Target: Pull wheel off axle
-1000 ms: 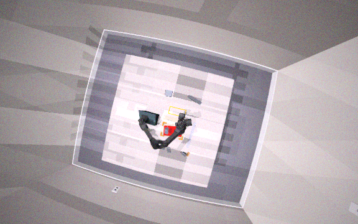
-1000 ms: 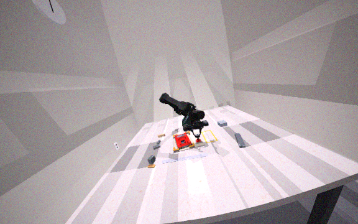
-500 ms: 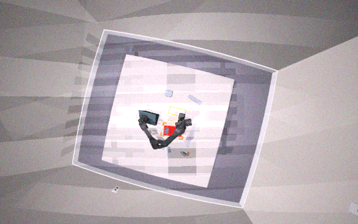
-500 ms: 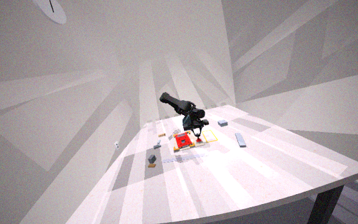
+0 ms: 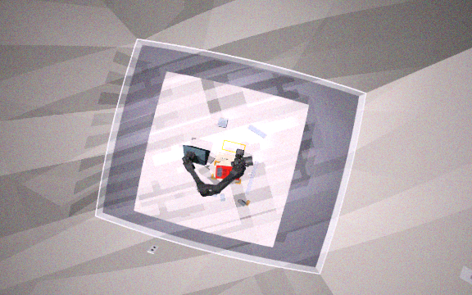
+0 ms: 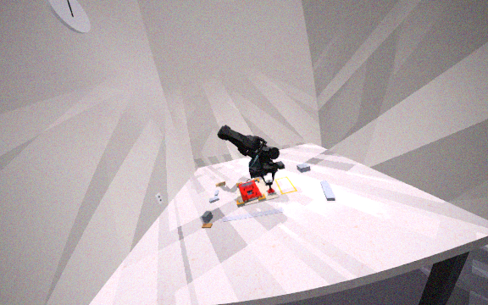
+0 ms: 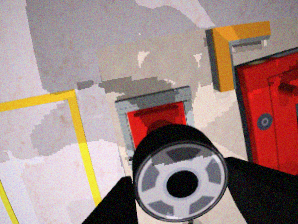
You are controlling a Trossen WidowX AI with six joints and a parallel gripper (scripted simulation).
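Observation:
My gripper [image 6: 269,181] [image 7: 178,176] points down and is shut on the wheel, one finger on each side. The wheel [image 7: 149,179] has a black tyre and a pale grey hub with a dark centre hole. It is held level above the axle's stand, a small red base [image 6: 271,191] [image 7: 141,120] in a grey frame. The axle itself is hidden under the wheel, so I cannot tell whether its tip is still in the hole. The marked area, a yellow outline [image 5: 234,142] [image 6: 291,184] [image 7: 85,150], lies beside the stand.
A red fixture [image 5: 221,172] [image 6: 250,191] [image 7: 257,145] with orange corner pieces [image 7: 223,62] stands beside the axle stand. A grey block [image 5: 222,122] [image 6: 303,168] and a long grey bar [image 5: 257,131] [image 6: 328,191] lie beyond the outline. A dark panel [image 5: 201,156] is near the arm's base.

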